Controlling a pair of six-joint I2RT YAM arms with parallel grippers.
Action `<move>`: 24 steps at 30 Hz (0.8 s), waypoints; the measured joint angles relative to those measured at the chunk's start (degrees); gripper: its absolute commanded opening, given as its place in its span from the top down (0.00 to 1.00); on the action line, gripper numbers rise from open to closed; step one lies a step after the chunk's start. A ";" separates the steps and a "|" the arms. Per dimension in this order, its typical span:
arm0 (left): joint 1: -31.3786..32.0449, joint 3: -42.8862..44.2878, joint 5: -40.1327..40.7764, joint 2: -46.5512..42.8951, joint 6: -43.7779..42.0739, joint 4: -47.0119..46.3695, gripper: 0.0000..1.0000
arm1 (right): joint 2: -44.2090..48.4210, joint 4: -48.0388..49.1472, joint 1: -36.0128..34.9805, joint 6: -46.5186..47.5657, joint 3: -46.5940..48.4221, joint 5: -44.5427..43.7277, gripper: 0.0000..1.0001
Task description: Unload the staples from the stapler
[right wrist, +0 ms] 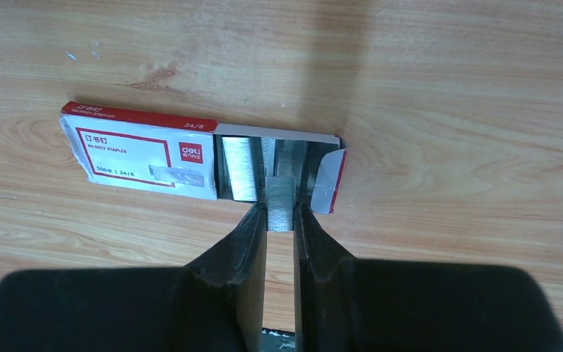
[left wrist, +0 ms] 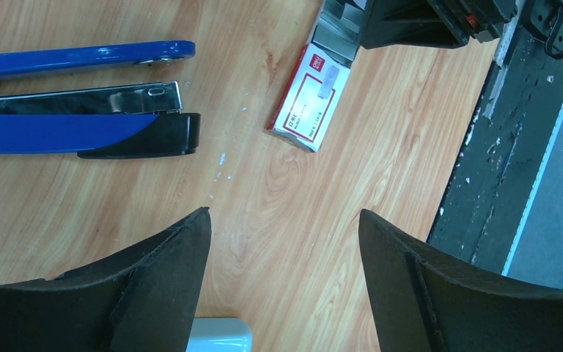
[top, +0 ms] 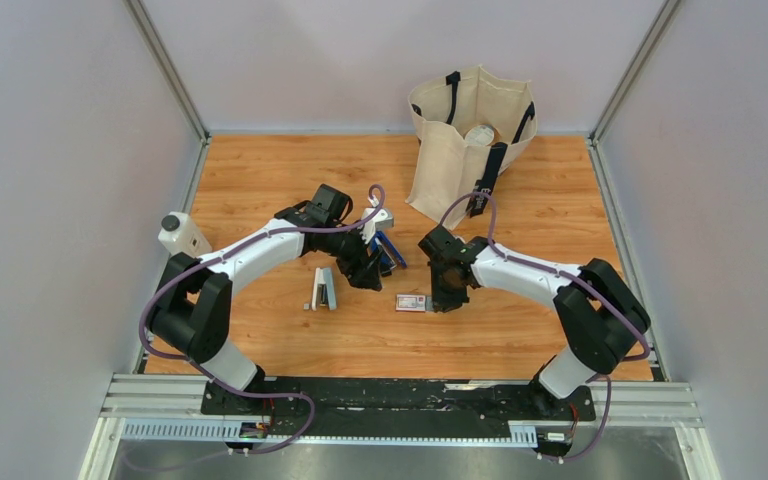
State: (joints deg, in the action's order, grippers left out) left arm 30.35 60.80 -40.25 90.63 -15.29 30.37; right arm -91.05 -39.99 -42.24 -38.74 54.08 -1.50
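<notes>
The dark-blue stapler (left wrist: 81,132) lies opened on the wood, its blue arm (left wrist: 81,55) spread away from the shiny metal channel (left wrist: 81,99); from above the stapler (top: 390,251) shows beside my left wrist. My left gripper (left wrist: 284,220) is open over bare wood with nothing between its fingers, to the left and front of the stapler's black end. My right gripper (right wrist: 281,209) is shut on a short strip of staples (right wrist: 281,196) at the open drawer of the red-and-white staple box (right wrist: 146,150). From above, my left gripper (top: 368,275) and right gripper (top: 447,293) flank that box (top: 412,303).
A pale grey-silver oblong object (top: 322,290) sits left of the box. A canvas tote bag (top: 465,150) stands at the back right. A small white bottle (top: 182,235) is at the left table edge. More staples (right wrist: 242,170) fill the box drawer.
</notes>
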 measured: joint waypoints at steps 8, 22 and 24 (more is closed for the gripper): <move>0.00 -0.17 -0.17 0.00 -0.02 -0.24 0.17 | -0.81 0.00 -0.07 0.00 1.01 -0.02 0.91; 0.00 -0.44 -0.17 0.00 -0.02 -0.55 0.16 | -2.69 -0.11 -0.09 0.02 2.27 -0.61 0.91; 0.00 -0.46 -0.17 0.00 0.00 -0.55 0.16 | -2.69 -0.11 -0.11 0.00 2.27 -0.61 0.89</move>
State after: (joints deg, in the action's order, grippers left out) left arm 30.35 60.34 -40.42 90.63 -15.29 29.82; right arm -93.73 -40.10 -42.35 -38.74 56.36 -2.11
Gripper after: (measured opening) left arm 0.833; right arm 0.176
